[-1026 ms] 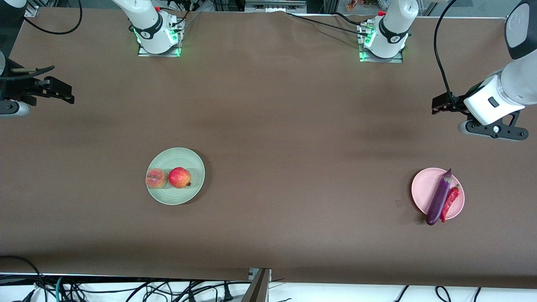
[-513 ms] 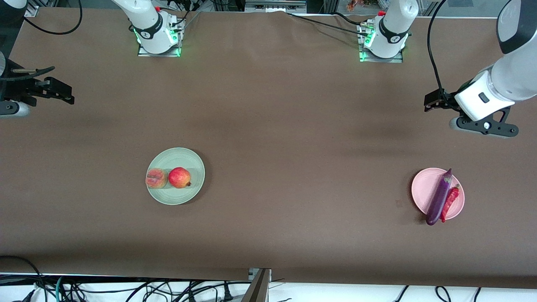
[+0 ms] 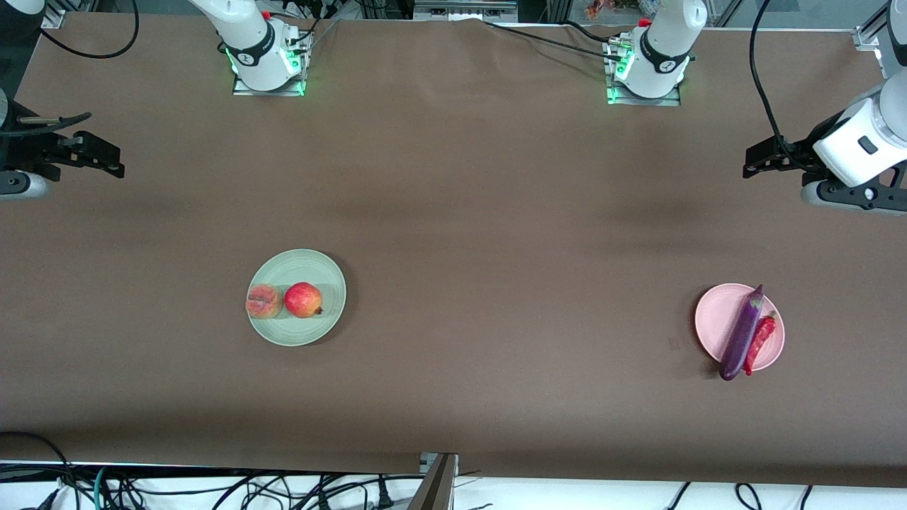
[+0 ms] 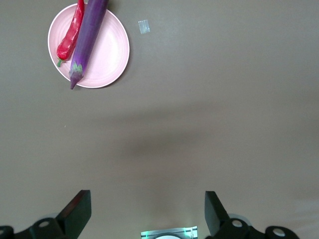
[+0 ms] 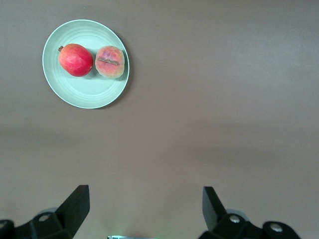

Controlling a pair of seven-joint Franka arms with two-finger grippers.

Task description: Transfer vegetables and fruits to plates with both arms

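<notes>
Two round, shallow matte plates sit well apart on the brown cloth-covered table (image 3: 453,212), each already loaded. On the pale green plate (image 3: 319,273), toward my right arm's end, a fuzzy orange-pink peach (image 3: 263,302) with a crease touches a slightly larger, shiny red pomegranate-like fruit (image 3: 303,299). On the pale pink plate (image 3: 716,315), toward my left arm's end, a long, slim, glossy purple eggplant (image 3: 742,334) lies slantwise, its rounded end overhanging the rim nearest the front camera; a thinner red chili pepper (image 3: 760,343) with a small green stem lies just beside it. A small pale scrap (image 4: 143,26) rests on the cloth near the pink plate.

My black left gripper (image 3: 762,159) hangs over bare cloth at my left arm's end, well apart from the pink plate, fingers (image 4: 77,211) spread wide and holding nothing. My black right gripper (image 3: 96,152) hangs over bare cloth at my right arm's end, fingers (image 5: 75,204) likewise spread and empty. Both white jointed arms reach out from their bases.
</notes>
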